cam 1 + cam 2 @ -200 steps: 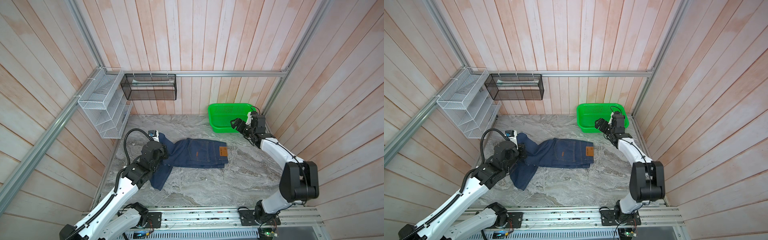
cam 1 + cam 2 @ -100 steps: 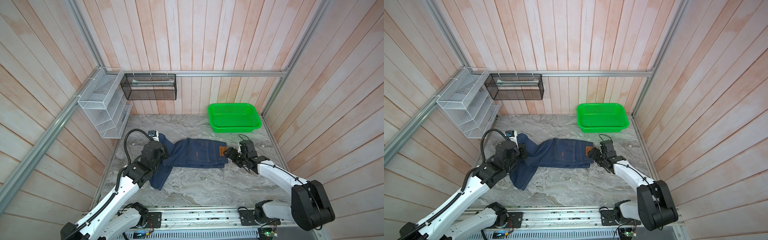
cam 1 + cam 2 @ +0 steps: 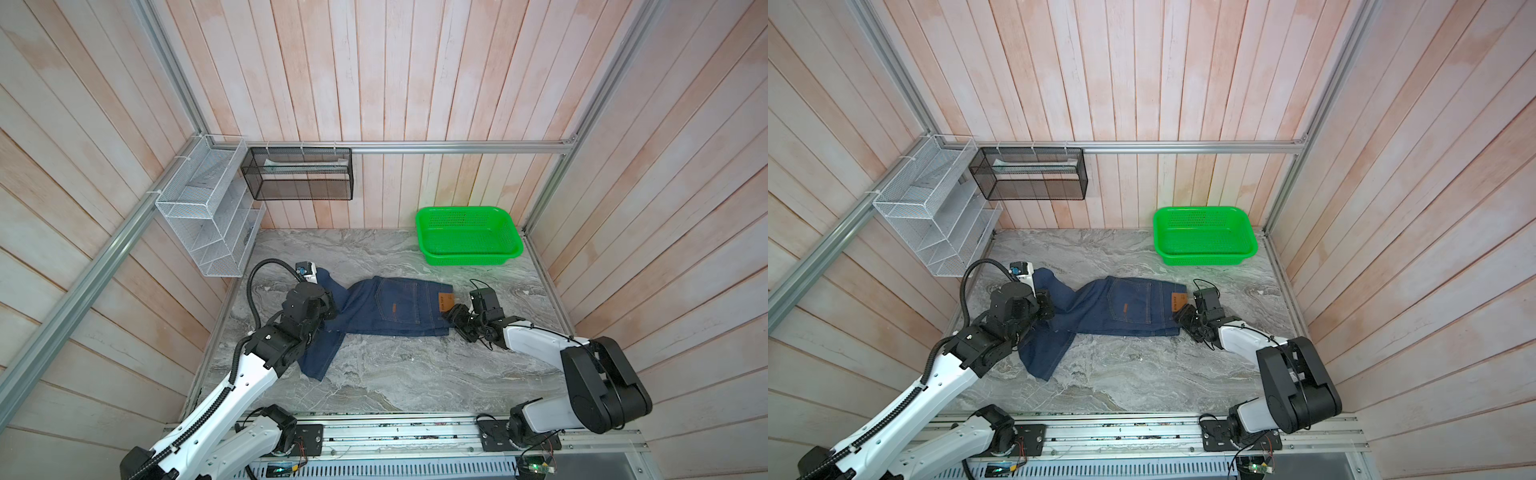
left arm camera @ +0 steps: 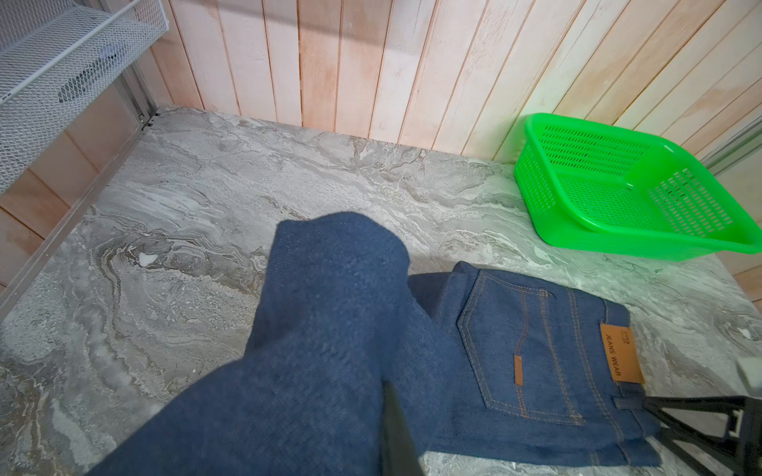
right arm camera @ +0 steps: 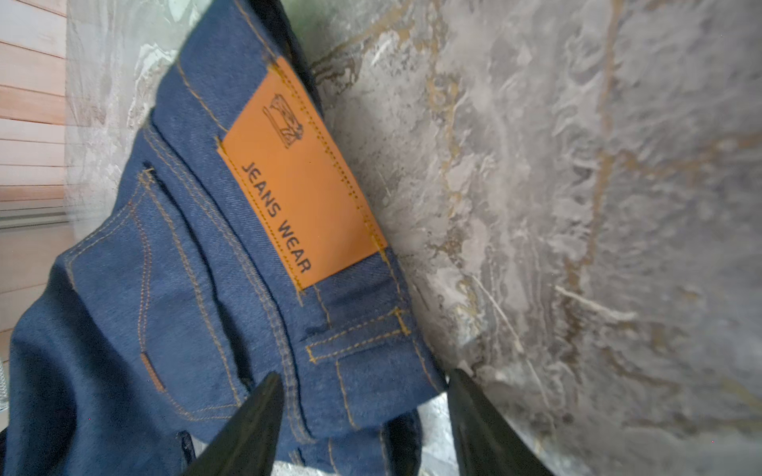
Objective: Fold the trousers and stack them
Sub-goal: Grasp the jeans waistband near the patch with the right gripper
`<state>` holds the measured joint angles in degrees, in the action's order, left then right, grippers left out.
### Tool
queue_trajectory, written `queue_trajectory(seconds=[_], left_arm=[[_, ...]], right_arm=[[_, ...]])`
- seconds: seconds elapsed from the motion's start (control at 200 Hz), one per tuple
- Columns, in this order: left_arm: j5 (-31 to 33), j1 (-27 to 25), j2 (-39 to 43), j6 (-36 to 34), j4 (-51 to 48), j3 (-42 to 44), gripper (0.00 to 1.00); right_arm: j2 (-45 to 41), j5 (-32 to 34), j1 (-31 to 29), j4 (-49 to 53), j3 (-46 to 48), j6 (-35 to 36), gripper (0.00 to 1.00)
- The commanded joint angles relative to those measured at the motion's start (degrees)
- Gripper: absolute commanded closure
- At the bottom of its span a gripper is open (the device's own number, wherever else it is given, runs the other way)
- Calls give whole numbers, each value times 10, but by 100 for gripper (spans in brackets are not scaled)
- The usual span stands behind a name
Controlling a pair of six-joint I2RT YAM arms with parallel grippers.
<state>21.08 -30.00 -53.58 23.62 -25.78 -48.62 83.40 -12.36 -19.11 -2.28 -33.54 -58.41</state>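
The trousers [image 3: 399, 307] [image 3: 1133, 307] are dark blue jeans lying flat mid-table, with the brown waistband patch [image 3: 445, 300] [image 5: 301, 173] at their right end. One leg [image 3: 320, 353] trails toward the front. The other leg [image 4: 330, 309] rises in a bunch to my left gripper [image 3: 328, 305] [image 3: 1044, 305], which is shut on it. Denim hides all but one dark finger [image 4: 398, 437]. My right gripper [image 3: 451, 316] [image 5: 363, 412] is low at the waistband's near corner. Its jaws are apart, with that corner [image 5: 371, 371] between them.
A green basket [image 3: 465, 259] [image 3: 1200, 259] [image 4: 618, 243] stands at the back right by the wall. A white wire rack [image 3: 208, 224] and a black mesh basket [image 3: 299, 174] hang at the back left. Wooden walls close in three sides.
My right arm swung from beside the green basket down to the waistband, and its jaws have narrowed. My left gripper and the leg it holds have stayed put.
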Motion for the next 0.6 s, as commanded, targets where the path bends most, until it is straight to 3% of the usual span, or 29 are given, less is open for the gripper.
queue_trajectory(seconds=[0.0, 0.145, 0.385, 0.595], left_arm=[[11, 3, 11, 1, 1, -6, 94], [12, 4, 11, -1, 0, -10, 93], [13, 5, 16, -7, -15, -19, 94], [34, 4, 55, -28, -85, -31, 93]], right_arm=[[13, -15, -5, -31, 18, -28, 38], [25, -22, -5, -65, 22, -44, 47], [-11, -19, -9, -70, 10, -49, 96], [-194, 78, -16, 170, -71, 15, 100]])
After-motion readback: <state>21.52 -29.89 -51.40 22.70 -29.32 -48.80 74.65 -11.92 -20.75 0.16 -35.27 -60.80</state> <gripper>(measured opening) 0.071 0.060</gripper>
